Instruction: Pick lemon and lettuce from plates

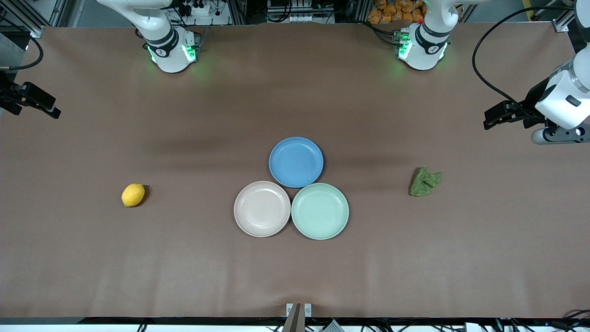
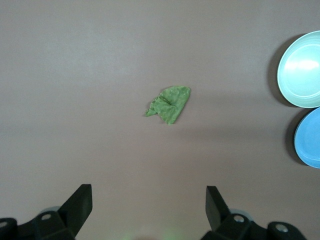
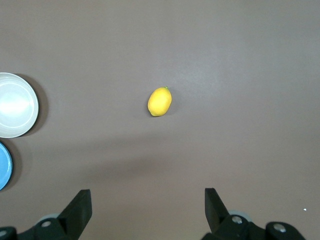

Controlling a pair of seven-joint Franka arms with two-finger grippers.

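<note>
I see the lemon [image 1: 133, 195] lying on the tabletop [image 1: 184, 258] toward the right arm's end, and the lettuce [image 1: 424, 181] toward the left arm's end, both well apart from the beige-pink plate [image 1: 262, 209] and the mint plate [image 1: 320, 211]. The left hand [image 2: 149, 205] and the right hand [image 3: 148, 206] hang above with fingers wide apart, empty.
</note>
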